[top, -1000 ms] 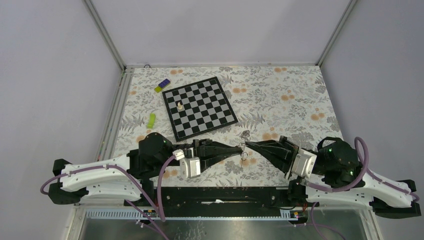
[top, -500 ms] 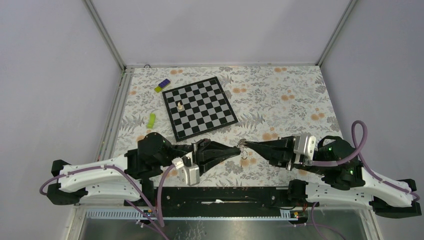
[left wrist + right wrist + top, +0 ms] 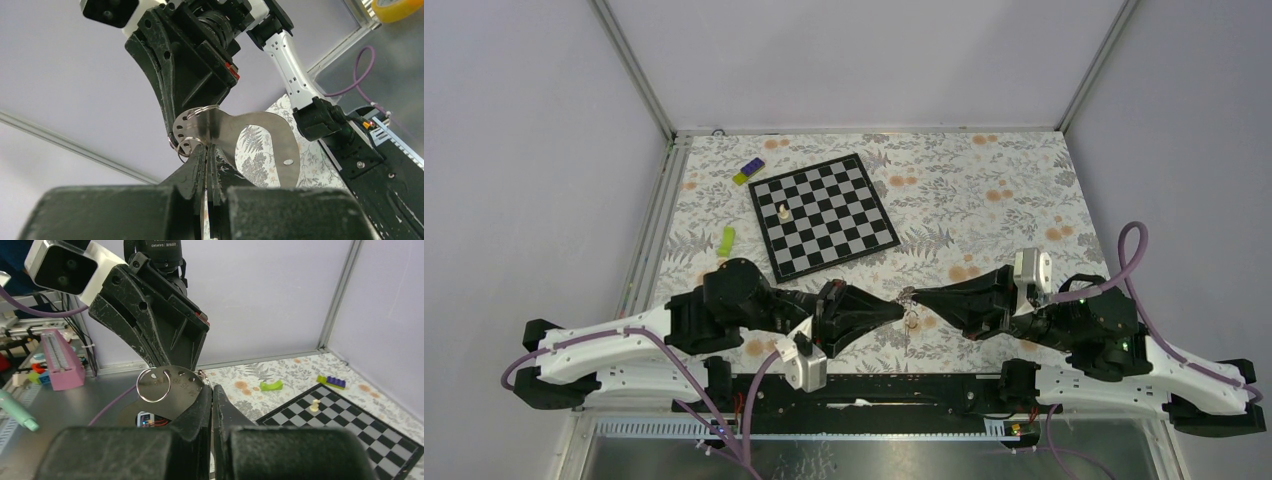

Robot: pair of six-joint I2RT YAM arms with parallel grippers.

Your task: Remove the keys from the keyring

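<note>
Grip: your left claw (image 3: 206, 150) and right claw (image 3: 212, 390) both clenched on the keys (image 3: 215, 125) near the chessboard (image 3: 824, 212); hold one steady, wind the keyring (image 3: 154, 385) off slowly.

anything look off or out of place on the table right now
Nothing is spilled or visibly broken. The chessboard lies turned askew to the edges of the table, and a single white chess piece stands alone on it, which looks a little odd.

Left fingers (image 3: 879, 308), right fingers (image 3: 936, 297) pinched closed, tip to tip; arms (image 3: 624, 345) stretched inward.
</note>
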